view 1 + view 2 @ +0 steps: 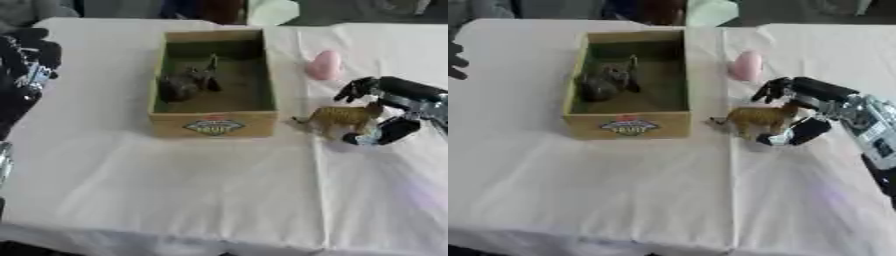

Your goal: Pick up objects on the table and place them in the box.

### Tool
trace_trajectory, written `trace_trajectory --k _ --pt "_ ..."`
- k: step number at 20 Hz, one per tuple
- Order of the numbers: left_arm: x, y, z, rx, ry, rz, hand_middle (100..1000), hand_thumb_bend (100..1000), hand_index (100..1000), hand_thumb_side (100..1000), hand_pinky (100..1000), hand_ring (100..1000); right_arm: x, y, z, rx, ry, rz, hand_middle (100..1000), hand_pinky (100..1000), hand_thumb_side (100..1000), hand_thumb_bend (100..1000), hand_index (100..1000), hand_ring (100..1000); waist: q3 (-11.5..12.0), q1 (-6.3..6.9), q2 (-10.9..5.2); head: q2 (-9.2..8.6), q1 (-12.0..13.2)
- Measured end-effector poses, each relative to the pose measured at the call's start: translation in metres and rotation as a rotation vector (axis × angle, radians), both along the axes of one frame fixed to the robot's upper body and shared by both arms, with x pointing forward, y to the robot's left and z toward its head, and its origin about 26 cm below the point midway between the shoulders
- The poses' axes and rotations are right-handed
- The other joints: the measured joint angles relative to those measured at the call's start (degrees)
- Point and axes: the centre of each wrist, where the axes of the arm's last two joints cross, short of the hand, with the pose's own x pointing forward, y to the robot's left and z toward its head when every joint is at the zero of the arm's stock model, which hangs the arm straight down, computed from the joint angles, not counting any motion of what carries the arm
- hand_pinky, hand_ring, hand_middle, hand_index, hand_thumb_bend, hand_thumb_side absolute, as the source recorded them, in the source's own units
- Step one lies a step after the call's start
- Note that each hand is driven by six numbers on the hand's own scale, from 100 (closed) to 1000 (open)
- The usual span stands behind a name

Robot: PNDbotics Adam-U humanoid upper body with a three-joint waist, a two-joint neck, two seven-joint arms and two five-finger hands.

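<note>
1. We see our right hand [811, 107] coming in from the right, its fingers [773, 90] open over the back of a tan toy animal [756, 119] and its thumb [798, 132] below, so the toy is between them but not yet pinched.
2. The toy animal stands on the surface [201, 190], its tail end pointing away from the fingers toward the box, just beside the box's near right corner.
3. The cardboard box [214, 123] lies left of the fingers, open at the top, with a printed label on its near wall.
4. Inside the box, well to the left of the fingers, a dark grey toy animal [188, 82] rests against the left wall.
5. A pink egg-shaped object [325, 65] sits on the surface just beyond the fingers, apart from them and near the box's right wall.
6. Our left hand [26, 62] shows at the left edge, far from the box; we cannot tell how its fingers are set.
</note>
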Motion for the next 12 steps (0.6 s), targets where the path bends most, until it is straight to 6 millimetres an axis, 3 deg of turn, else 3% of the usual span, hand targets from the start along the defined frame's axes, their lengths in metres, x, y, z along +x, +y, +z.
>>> trace_trajectory --k 4,12 --pt "-0.0001 0.0007 -0.0001 -0.001 0.0 0.002 623 546 793 698 565 610 0.0 -0.0011 0.0009 -0.012 -0.017 -0.008 620 616 321 372 705 576 -0.1 -0.11 0.01 0.0 0.0" --pt "-0.0002 0.0014 0.0 -0.003 -0.001 0.005 623 544 793 698 564 610 0.0 -0.0014 0.0005 -0.021 -0.063 -0.031 526 488 186 277 616 487 -0.2 -0.24 0.02 0.0 0.0"
